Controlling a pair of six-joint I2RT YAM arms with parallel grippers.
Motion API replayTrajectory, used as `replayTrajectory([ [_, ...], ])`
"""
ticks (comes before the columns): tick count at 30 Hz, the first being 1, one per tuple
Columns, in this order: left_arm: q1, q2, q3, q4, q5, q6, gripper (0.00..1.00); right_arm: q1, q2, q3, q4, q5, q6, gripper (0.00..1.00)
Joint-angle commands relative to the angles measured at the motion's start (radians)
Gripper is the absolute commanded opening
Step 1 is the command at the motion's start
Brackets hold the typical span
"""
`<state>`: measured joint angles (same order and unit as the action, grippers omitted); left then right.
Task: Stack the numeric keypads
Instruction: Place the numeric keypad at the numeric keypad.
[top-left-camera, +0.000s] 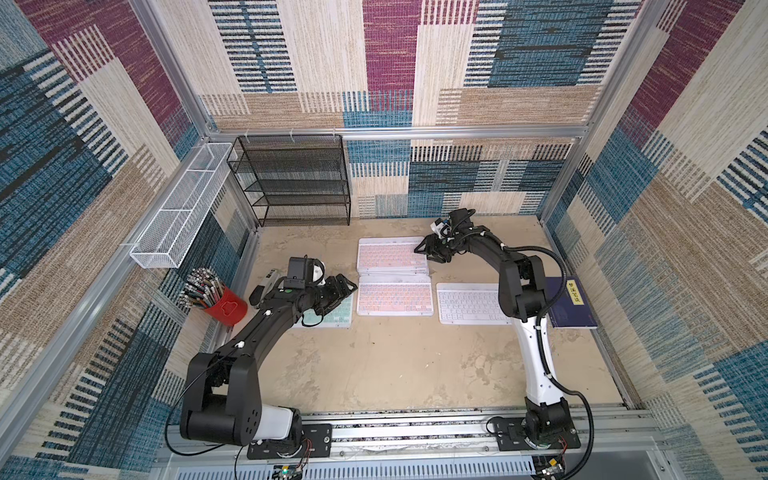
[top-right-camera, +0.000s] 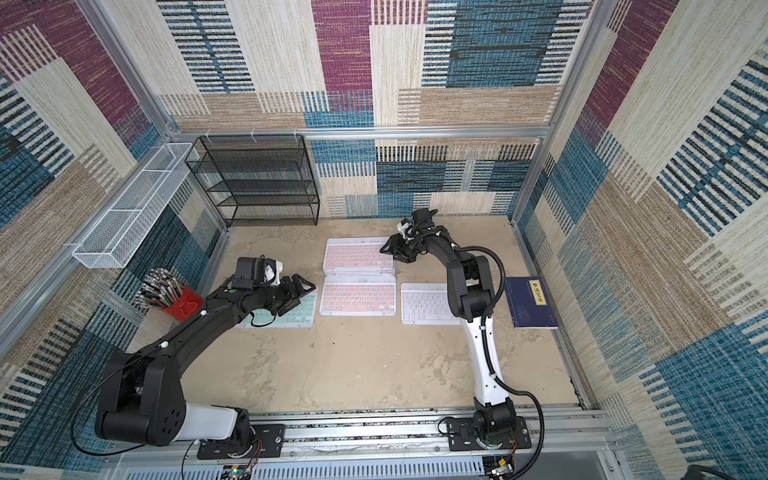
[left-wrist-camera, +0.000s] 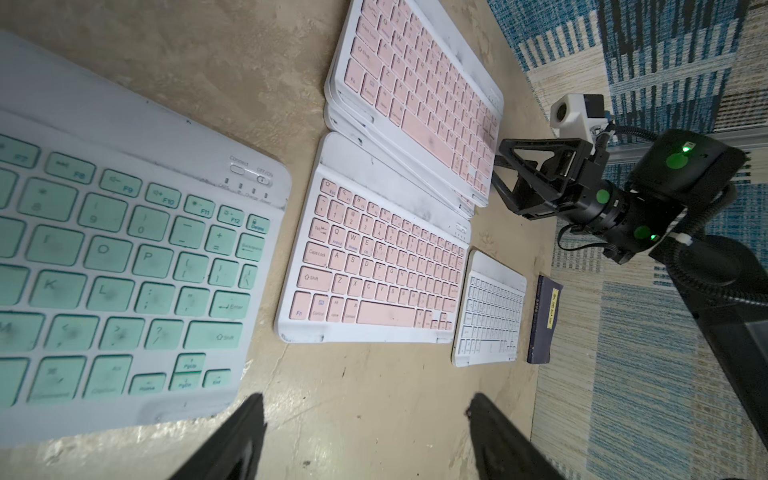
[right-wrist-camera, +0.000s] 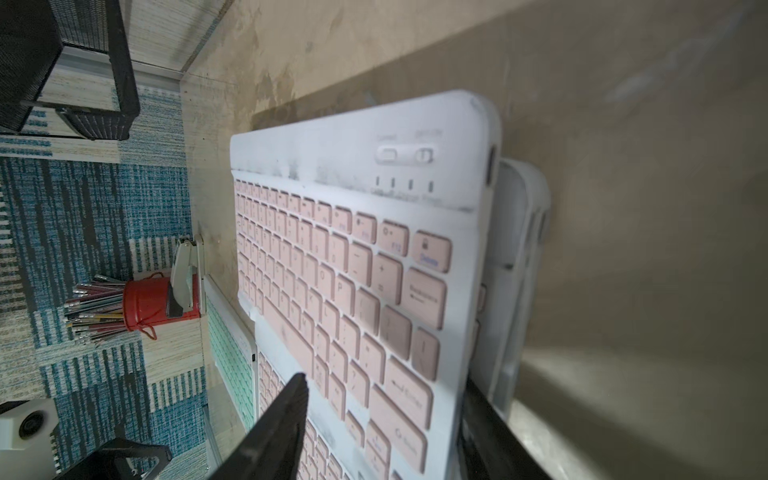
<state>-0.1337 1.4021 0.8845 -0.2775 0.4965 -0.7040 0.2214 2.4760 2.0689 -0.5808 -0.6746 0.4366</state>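
1. In both top views I see the keypads in four places on the surface (top-left-camera: 395, 374). A pink-topped stack (top-left-camera: 392, 254) is at the back and a lone pink keypad (top-left-camera: 394, 298) lies just in front of it. A white keypad (top-left-camera: 467, 306) lies to the right of that one, and a mint keypad (top-left-camera: 338, 316) to its left is half under my left arm.
2. From above the stack reads almost as one slab. The left wrist view shows staggered white frames under the top one. The right wrist view shows two more edges jutting past its end. Their key colours are hidden from me.
3. The left pincer (top-left-camera: 345, 286) hangs over the mint keypad's right end, and the top views don't show its spread well. Its own wrist view does: the fingers (left-wrist-camera: 245, 428) are wide apart, released, with only bare surface between them.
4. The right pincer (right-wrist-camera: 384, 380) is at the stack's right end. In its wrist view one finger lies over the pink keys and the other sits beside the frame's edge, so the top keypad's end is between them. I cannot tell whether they press on it.
5. The right wrist view shows the stapler (right-wrist-camera: 187, 274) and the red cup of pencils (right-wrist-camera: 145, 305) clearly, but from above my left arm hides most of the stapler.
6. The blue book (top-left-camera: 571, 303) lies to the right of the white keypad.
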Motion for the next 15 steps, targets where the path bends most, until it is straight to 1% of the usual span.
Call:
replayTrajectory([
  [1,-0.001,-0.011,0.006,-0.033,-0.048,0.010,0.95,-0.001,-0.018,0.024,-0.060,0.112,-0.015,0.59],
  [3,-0.005,-0.009,0.024,-0.078,-0.087,0.031,1.00,-0.001,-0.021,0.047,-0.098,0.157,-0.018,0.60],
  [5,-0.007,-0.012,0.029,-0.104,-0.139,0.046,0.99,0.000,-0.038,0.050,-0.114,0.196,-0.018,0.61],
  [8,-0.014,-0.023,0.025,-0.097,-0.164,0.084,0.99,0.007,-0.089,0.019,-0.125,0.286,-0.025,0.62],
  [10,-0.026,-0.028,0.028,-0.096,-0.184,0.115,0.99,0.022,-0.155,-0.034,-0.111,0.377,-0.032,0.62],
  [12,-0.038,-0.033,0.029,-0.079,-0.203,0.129,0.99,0.056,-0.253,-0.116,-0.069,0.527,-0.040,0.63],
  [13,-0.040,-0.038,0.022,-0.057,-0.200,0.126,0.99,0.073,-0.300,-0.163,-0.040,0.587,-0.045,0.62],
  [15,-0.040,-0.047,0.012,-0.021,-0.211,0.088,0.99,0.119,-0.423,-0.312,0.074,0.702,-0.067,0.62],
])
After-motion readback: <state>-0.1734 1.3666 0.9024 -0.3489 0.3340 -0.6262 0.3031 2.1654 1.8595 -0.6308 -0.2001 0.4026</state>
